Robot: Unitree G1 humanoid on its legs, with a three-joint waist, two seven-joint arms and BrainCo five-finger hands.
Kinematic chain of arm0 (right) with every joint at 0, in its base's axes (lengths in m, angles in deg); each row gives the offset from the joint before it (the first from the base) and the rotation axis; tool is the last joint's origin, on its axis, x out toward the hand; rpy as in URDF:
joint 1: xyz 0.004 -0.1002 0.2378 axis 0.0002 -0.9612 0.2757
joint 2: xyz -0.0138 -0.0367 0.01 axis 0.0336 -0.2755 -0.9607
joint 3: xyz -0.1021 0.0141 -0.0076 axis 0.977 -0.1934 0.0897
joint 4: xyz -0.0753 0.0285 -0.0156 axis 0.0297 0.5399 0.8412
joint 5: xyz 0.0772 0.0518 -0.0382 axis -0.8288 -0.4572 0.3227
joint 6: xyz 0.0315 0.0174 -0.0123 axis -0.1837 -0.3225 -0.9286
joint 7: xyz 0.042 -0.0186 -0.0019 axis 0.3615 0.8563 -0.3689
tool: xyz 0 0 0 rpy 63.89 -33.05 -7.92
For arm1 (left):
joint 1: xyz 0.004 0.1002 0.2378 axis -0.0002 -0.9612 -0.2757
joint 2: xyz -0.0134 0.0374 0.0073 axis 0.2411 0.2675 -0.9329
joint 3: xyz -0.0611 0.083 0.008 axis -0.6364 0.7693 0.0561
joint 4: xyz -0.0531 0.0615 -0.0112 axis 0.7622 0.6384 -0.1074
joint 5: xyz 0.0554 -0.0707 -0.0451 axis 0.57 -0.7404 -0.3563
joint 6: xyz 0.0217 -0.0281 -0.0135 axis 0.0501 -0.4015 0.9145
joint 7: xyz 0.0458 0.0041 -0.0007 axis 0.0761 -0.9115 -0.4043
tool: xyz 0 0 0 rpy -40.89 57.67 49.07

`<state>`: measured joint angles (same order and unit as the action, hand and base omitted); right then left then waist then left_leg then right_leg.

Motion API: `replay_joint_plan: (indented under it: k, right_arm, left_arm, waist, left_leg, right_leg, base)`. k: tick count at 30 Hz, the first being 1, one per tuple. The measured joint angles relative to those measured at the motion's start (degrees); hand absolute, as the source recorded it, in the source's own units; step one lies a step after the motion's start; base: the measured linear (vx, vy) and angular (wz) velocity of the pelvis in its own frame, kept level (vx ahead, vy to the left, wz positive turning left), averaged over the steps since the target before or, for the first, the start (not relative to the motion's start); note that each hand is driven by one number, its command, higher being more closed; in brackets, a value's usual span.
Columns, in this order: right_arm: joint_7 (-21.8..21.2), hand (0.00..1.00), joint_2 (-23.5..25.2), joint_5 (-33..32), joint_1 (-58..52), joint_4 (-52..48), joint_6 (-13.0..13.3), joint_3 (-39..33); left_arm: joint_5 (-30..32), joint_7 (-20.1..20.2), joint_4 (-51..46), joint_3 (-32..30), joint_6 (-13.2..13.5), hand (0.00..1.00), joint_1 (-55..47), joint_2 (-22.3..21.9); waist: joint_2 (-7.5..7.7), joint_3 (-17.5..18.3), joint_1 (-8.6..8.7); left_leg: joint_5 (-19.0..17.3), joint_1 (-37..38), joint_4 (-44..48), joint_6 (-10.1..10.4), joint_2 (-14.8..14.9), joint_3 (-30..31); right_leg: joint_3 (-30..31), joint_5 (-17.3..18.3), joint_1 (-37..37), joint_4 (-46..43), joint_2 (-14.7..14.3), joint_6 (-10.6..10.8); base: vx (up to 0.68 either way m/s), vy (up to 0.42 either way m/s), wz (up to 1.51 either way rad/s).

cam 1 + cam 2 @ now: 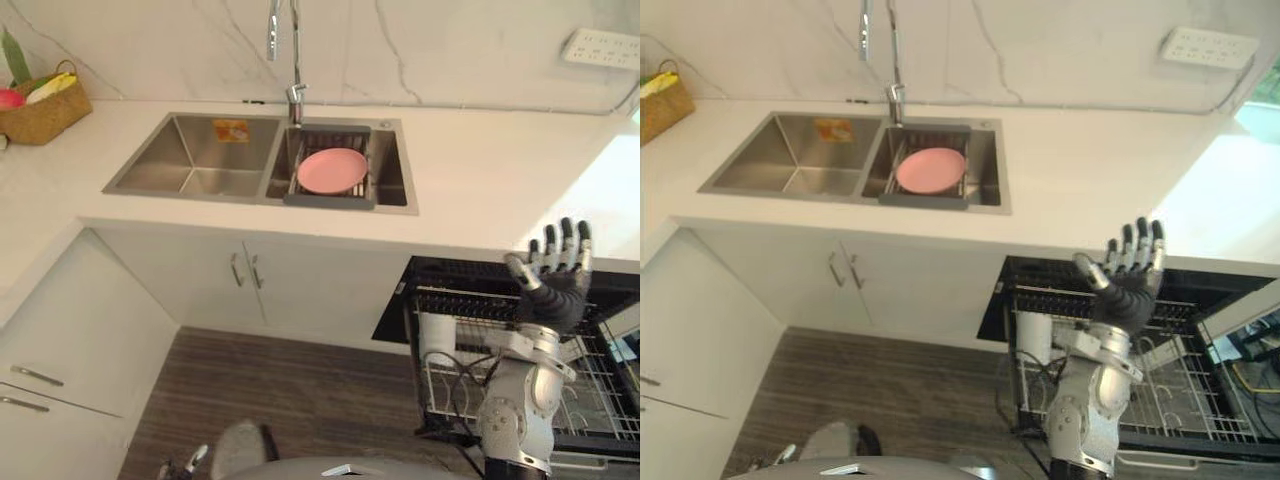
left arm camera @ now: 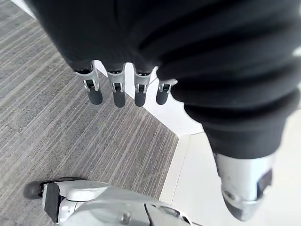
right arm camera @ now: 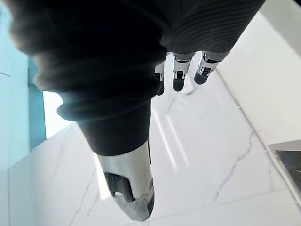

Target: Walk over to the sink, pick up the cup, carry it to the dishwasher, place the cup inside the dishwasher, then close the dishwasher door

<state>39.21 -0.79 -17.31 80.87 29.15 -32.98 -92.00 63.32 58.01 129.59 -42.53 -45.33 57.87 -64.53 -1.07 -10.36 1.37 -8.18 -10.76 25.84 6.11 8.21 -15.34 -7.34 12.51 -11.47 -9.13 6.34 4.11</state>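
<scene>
One cup (image 1: 437,336) stands in the dishwasher rack (image 1: 601,382) beside the right robot hand (image 1: 552,284), fingers straight.

The woven basket (image 1: 42,112) at the far left is cut by the picture's edge, as is the top of the tap (image 1: 296,50). The right hand (image 1: 553,290) and its arm cover part of the dishwasher rack (image 1: 605,395).
</scene>
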Motion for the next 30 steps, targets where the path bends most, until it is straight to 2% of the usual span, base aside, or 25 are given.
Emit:
replay_joint_plan:
  k: [1, 2, 3, 5, 6, 8, 9, 12, 14, 15, 16, 17, 18, 19, 20, 21, 22, 23, 25, 26, 27, 28, 29, 30]
  right_arm:
    - [0.93, 0.0, -0.03, 0.1, 0.75, 0.02, -0.01, 0.01]
    - [1.19, 0.0, 0.06, 0.11, 0.93, 0.04, 0.01, 0.17]
    - [1.16, 0.0, 0.13, 0.09, 0.9, 0.1, 0.08, 0.72]
    - [1.0, 0.0, -0.01, 0.13, 2.59, 0.11, 0.11, 2.25]
    - [0.94, 0.0, 0.0, 0.11, 3.44, 0.15, 0.13, 3.23]
    - [0.63, 0.0, 0.35, 0.07, 3.32, 0.23, 0.13, 3.41]
    - [0.49, 0.0, 0.36, -0.04, 3.16, 0.21, 0.16, 3.0]
    - [0.09, 0.0, 1.08, -0.18, 1.74, 0.15, 0.07, 2.7]
    - [-0.61, 0.0, 2.11, 0.01, 0.53, 0.08, -0.03, 2.78]
    - [-0.61, 0.0, 2.13, 0.01, 0.52, 0.06, -0.02, 2.81]
    - [-0.63, 0.0, 2.08, 0.01, 0.58, 0.05, -0.01, 2.86]
    - [-0.69, 0.0, 2.08, 0.0, 0.66, 0.08, -0.01, 3.24]
    - [-0.79, 0.0, 2.1, 0.0, 0.71, 0.06, -0.02, 3.36]
    - [-0.97, 0.0, 2.08, -0.04, 0.87, 0.05, -0.01, 3.36]
    - [-1.21, 0.0, 2.01, -0.02, 0.92, 0.05, 0.0, 3.44]
    - [-1.39, 0.0, 1.98, -0.01, 1.02, 0.05, -0.01, 3.61]
    - [-1.6, 0.0, 1.87, 0.01, 1.33, 0.05, -0.03, 4.63]
    - [-1.88, 0.0, 1.88, 0.02, 1.36, 0.01, -0.01, 6.02]
    - [-2.32, 0.0, 1.08, -0.05, 1.42, 0.14, -0.06, 7.57]
    - [-3.05, 0.0, 0.2, -0.17, 1.32, -0.05, -0.13, 7.6]
    - [-3.31, 0.0, -0.28, -0.17, 1.31, -0.16, -0.06, 7.54]
    - [-3.45, 0.0, -1.55, -0.21, 1.45, -0.13, -0.07, 6.93]
    - [-3.61, 0.0, -1.89, -0.26, 1.42, -0.09, -0.09, 6.51]
    - [-4.17, 0.0, -2.1, -0.72, 1.41, 0.02, -0.2, 5.13]
  left_arm:
    - [0.01, -0.2, 0.01, -0.46, -0.01, 0.0, -0.33, -0.05]
    - [0.02, -0.3, 0.04, -0.63, -0.03, 0.0, -0.83, -0.09]
    - [-0.04, -0.44, 0.09, -0.69, -0.02, 0.0, -1.22, -0.2]
    - [-0.44, -1.1, -0.14, -0.66, 0.9, 0.0, -1.57, -1.23]
    - [-0.56, -1.11, 0.24, -0.67, 0.93, 0.0, -1.85, -1.03]
    - [-0.5, -0.95, 0.72, -0.75, 0.66, 0.0, -1.93, -0.71]
    - [-0.43, -0.95, 0.72, -0.79, 0.65, 0.0, -1.6, -0.37]
    - [-0.33, -0.63, 0.76, -0.79, 0.61, 0.0, -0.8, 0.63]
    - [0.05, -0.57, 0.74, -0.64, 0.62, 0.0, -0.03, 1.45]
    - [0.52, -0.58, 0.74, -0.62, 0.63, 0.0, 0.24, 1.85]
    - [1.21, -0.61, 0.69, -0.01, 0.64, 0.0, 0.69, 2.57]
    - [1.4, -0.63, 0.56, 1.46, 0.63, 0.0, 0.67, 2.77]
    - [1.4, -0.65, 0.47, 2.2, 0.63, 0.0, 0.69, 2.96]
    - [1.39, -0.7, 0.07, 2.35, 0.6, 0.0, 0.95, 3.0]
    - [1.41, -0.79, -0.38, 2.26, 0.57, 0.0, 1.53, 3.01]
    - [1.53, -0.77, -0.54, 2.17, 0.55, 0.0, 1.85, 3.01]
    - [1.8, -0.67, -0.67, 2.18, 0.55, 0.0, 2.22, 3.09]
    - [2.31, -0.58, -0.75, 2.24, 0.55, 0.0, 2.09, 3.67]
    - [2.96, -0.61, -0.18, 2.23, 0.05, 0.0, 2.01, 4.54]
    - [3.63, -0.55, -0.13, 2.3, -0.44, 0.0, 2.31, 3.61]
    - [3.95, -0.59, -0.31, 2.33, -0.41, 0.0, 2.28, 3.23]
    - [4.11, -0.61, -0.46, 2.81, -0.44, 0.0, 2.44, 2.38]
    - [4.26, -0.61, -0.39, 3.18, -0.54, 0.0, 2.76, 2.23]
    - [5.17, -0.61, -0.49, 3.39, -0.57, 0.0, 2.97, 2.13]
  waist:
    - [-0.13, -0.08, -0.06]
    - [0.05, -0.1, -0.53]
    - [0.38, -0.07, -1.0]
    - [0.43, -1.06, -2.02]
    - [0.44, -1.16, -2.16]
    - [1.18, -0.59, -2.18]
    - [1.78, 0.23, -1.66]
    - [2.86, 1.42, -1.26]
    - [3.9, 2.23, -1.18]
    - [4.15, 2.16, -1.2]
    - [4.59, 2.17, -1.36]
    - [3.92, 1.84, -1.09]
    - [3.84, 1.88, -0.91]
    - [3.77, 1.98, -0.69]
    - [3.65, 2.17, -0.45]
    - [3.52, 2.14, -0.34]
    - [3.25, 2.18, 0.03]
    - [3.71, 2.52, 0.3]
    - [5.09, 3.44, -0.06]
    - [2.8, 3.49, -0.58]
    - [2.09, 3.58, -0.45]
    - [0.43, 3.63, -0.29]
    - [-0.46, 3.75, -0.17]
    - [-0.63, 3.83, 0.14]
  left_leg:
    - [2.61, 0.5, -7.79, 0.15, -1.24, 3.47]
    - [6.9, 1.14, -10.6, -0.01, -2.21, 5.36]
    - [7.72, 2.42, -11.09, -1.2, -4.01, 6.39]
    - [0.06, 1.72, -4.91, -1.77, -6.32, 7.79]
    - [-1.54, 1.16, -1.12, -4.19, -6.61, 7.51]
    - [-3.99, 2.1, 0.4, -7.02, -6.98, 5.24]
    - [-4.67, 2.09, -0.19, -7.92, -7.66, 4.27]
    - [-4.78, 4.7, -4.08, -8.32, -9.16, 3.29]
    - [-4.59, 8.22, -8.42, -8.91, -10.17, 2.16]
    - [-4.6, 9.62, -9.48, -8.97, -10.44, 1.95]
    - [-4.4, 12.7, -12.24, -9.6, -11.11, 1.41]
    - [-4.3, 15.64, -14.61, -10.06, -11.32, 1.35]
    - [-4.1, 17.06, -15.77, -10.5, -11.22, 1.34]
    - [-3.87, 19.02, -17.25, -10.07, -10.67, 1.12]
    - [-3.77, 20.29, -18.06, -9.75, -9.56, 0.6]
    - [-3.82, 20.65, -18.38, -9.66, -8.84, 0.62]
    - [-4.29, 20.94, -18.37, -8.85, -7.35, 0.76]
    - [-4.94, 21.24, -17.62, -7.71, -6.79, 0.98]
    - [-7.29, 22.48, -15.63, -5.71, -7.05, 1.91]
    - [-7.73, 22.65, -13.91, -5.55, -5.21, 3.55]
    - [-7.73, 22.7, -14.05, -5.51, -5.13, 5.02]
    - [-7.59, 22.66, -15.33, -5.19, -4.71, 7.77]
    - [-7.35, 22.53, -15.85, -5.11, -4.59, 8.52]
    - [-6.6, 22.0, -16.82, -4.99, -4.57, 9.39]
  right_leg:
    - [0.85, 0.52, -0.49, 0.02, 0.53, 0.65]
    - [2.26, 1.14, -0.71, 0.02, 1.15, 1.14]
    - [4.67, 1.93, -0.79, 0.2, 1.85, 1.03]
    - [9.49, 2.24, -0.25, -1.78, 1.87, 0.51]
    - [11.51, 3.13, -0.11, -2.42, 2.35, 1.53]
    - [13.47, 3.51, -0.64, -2.82, 3.41, 1.23]
    - [14.54, 3.07, 0.23, -4.21, 4.09, 1.43]
    - [15.95, 1.95, 5.04, -12.7, 4.6, 1.9]
    - [16.16, -0.96, 10.99, -25.22, 4.67, 3.02]
    - [16.06, -2.35, 12.64, -28.6, 4.77, 3.29]
    - [15.44, -5.87, 15.96, -35.8, 5.41, 2.72]
    - [14.1, -7.1, 18.28, -41.22, 5.65, 1.04]
    - [12.86, -5.38, 19.35, -42.88, 5.47, 0.29]
    - [9.72, -2.15, 21.47, -43.3, 5.05, -0.33]
    - [6.02, 0.7, 23.9, -40.75, 3.77, -1.2]
    - [4.12, 1.55, 25.02, -38.55, 2.92, -1.52]
    - [0.95, 1.79, 27.0, -32.02, 1.18, -1.84]
    - [-0.6, -2.46, 27.43, -21.74, -0.54, -2.73]
    - [0.19, -12.07, 25.64, -11.43, -1.91, -3.91]
    - [0.38, -12.65, 23.2, -8.61, -3.77, -4.5]
    - [0.26, -12.72, 21.99, -6.78, -4.32, -4.4]
    - [0.04, -13.43, 20.06, -3.92, -5.42, -4.42]
    - [-0.22, -13.63, 19.13, -2.85, -5.68, -4.36]
    - [-0.84, -14.11, 17.18, -0.58, -5.89, -3.98]
  base:
    - [0.09, 0.172, -0.3]
    - [0.13, 0.268, -0.49]
    - [0.16, 0.24, -0.57]
    - [0.2, 0.222, -0.79]
    - [0.15, 0.185, -0.77]
    - [0.17, 0.205, -0.59]
    - [0.17, 0.158, -0.4]
    - [0.19, 0.102, -0.24]
    - [0.19, 0.076, -0.28]
    - [0.31, 0.07, -0.27]
    - [0.29, 0.051, -0.25]
    - [0.36, 0.046, -0.23]
    - [0.3, 0.01, -0.13]
    - [0.3, -0.002, -0.04]
    - [0.33, -0.042, 0.0]
    - [0.34, -0.08, 0.03]
    - [0.42, -0.126, -0.01]
    - [0.34, -0.119, -0.04]
    - [0.37, -0.135, -0.24]
    - [0.41, -0.153, -0.29]
    - [0.32, -0.128, -0.23]
    - [0.18, -0.087, -0.04]
    - [0.14, -0.051, 0.1]
    - [0.08, -0.014, 0.18]
